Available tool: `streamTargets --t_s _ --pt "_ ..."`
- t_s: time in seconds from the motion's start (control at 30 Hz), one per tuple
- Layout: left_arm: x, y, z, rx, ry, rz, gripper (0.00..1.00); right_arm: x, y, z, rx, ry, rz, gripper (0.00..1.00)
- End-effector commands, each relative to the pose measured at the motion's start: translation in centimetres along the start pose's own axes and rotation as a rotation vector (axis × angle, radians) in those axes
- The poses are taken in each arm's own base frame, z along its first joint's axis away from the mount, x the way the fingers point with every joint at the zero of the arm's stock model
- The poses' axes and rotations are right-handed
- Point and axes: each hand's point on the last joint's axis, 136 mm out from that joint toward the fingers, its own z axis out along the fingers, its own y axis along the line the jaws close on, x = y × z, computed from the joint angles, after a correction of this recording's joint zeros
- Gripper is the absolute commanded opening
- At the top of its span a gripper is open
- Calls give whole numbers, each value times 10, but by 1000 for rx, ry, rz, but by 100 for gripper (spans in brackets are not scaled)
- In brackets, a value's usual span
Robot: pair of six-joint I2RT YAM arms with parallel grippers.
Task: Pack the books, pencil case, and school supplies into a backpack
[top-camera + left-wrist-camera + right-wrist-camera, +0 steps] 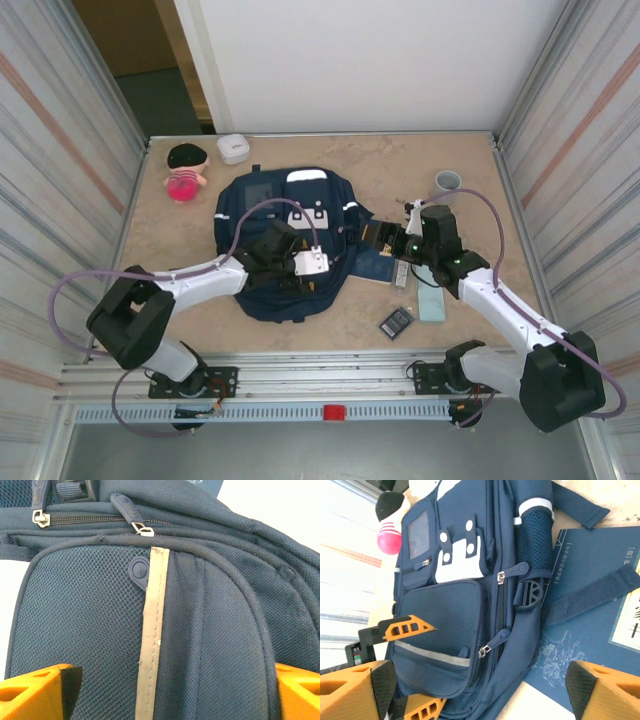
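1. The left gripper (171,680) hangs wide open over the front pocket of the backpack (90,620), holding nothing.
2. The right gripper (480,690), also wide open and empty, hovers above the book (580,605).
3. The book lies beside the backpack, with a strap across it.
4. The pencil case (430,303) lies nearby.

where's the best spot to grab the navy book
Probably its near edge, with the right gripper coming in low from the robot's side: the book lies flat, a backpack strap crosses its far part, and the near edge is bare.
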Motion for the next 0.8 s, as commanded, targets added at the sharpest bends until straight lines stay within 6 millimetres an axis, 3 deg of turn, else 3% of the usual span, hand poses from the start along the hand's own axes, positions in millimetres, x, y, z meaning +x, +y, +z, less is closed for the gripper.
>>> streamTargets --t_s 0.0,0.1,0.23,0.3,0.43,0.57,0.77 --pt "12 11 12 -79 45 20 82 0 2 3 -12 -16 -36 89" --pt "7 9 14 -98 27 22 57 4 2 5 -29 -10 -46 89" --pt "-25 7 -14 -60 -134 -12 14 3 11 4 -82 -14 -115 90" --pt "-36 5 -30 -22 -178 -20 3 -1 11 2 -87 -17 -145 90" --pt "-51 5 -64 74 -232 -34 0 -6 15 -1 -161 -1 -197 90" --pt "-64 11 -104 144 -341 -63 0 -4 24 -3 -233 2 -364 87" --pt "-68 24 -151 208 -479 -75 0 -5 21 -2 -279 9 -508 84"
